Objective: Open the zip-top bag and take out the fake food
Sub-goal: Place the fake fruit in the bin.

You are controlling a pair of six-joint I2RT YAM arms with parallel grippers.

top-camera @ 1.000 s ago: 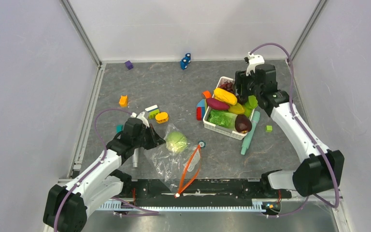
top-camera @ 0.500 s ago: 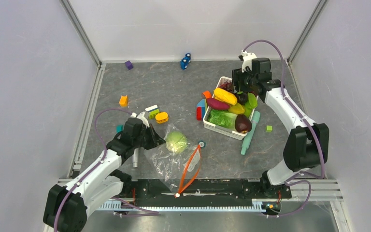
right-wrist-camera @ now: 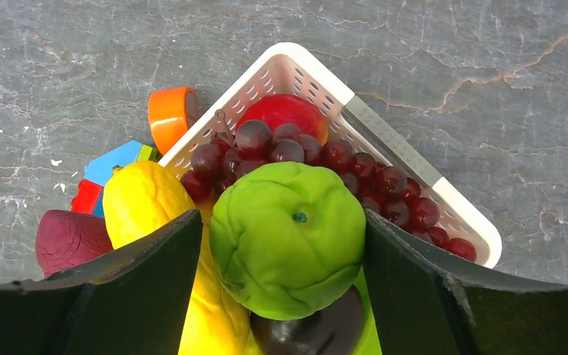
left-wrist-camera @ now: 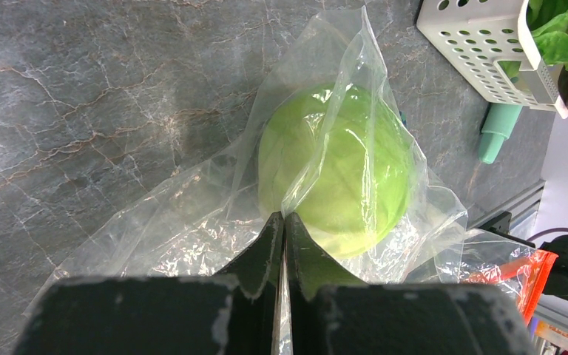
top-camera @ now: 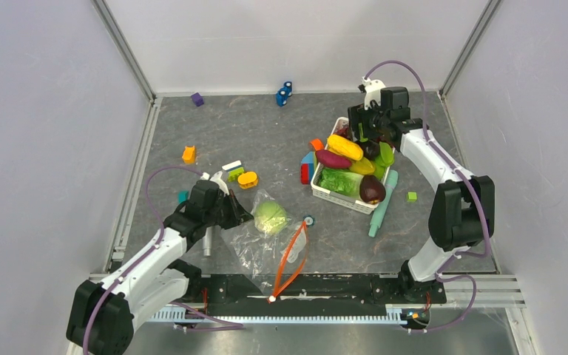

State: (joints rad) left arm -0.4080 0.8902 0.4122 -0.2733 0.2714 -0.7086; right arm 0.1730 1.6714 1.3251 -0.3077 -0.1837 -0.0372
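Observation:
The clear zip-top bag lies flat near the left arm, its red-orange zipper strip spread open. A pale green cabbage sits inside it, as the left wrist view also shows. My left gripper is shut on a fold of the bag's plastic, right beside the cabbage. My right gripper is over the far end of the white basket. Its jaws stand wide around a round green fruit; the right finger touches it, with a thin gap at the left. The fruit rests on a dark eggplant beside the corn.
The basket also holds grapes, lettuce, a sweet potato and a second eggplant. A teal handle lies against it. Loose blocks lie at the left, the back and the right.
My right gripper has moved left and lower over the basket, and that arm's elbow has swung inward. The left arm, the bag and the cabbage have not moved.

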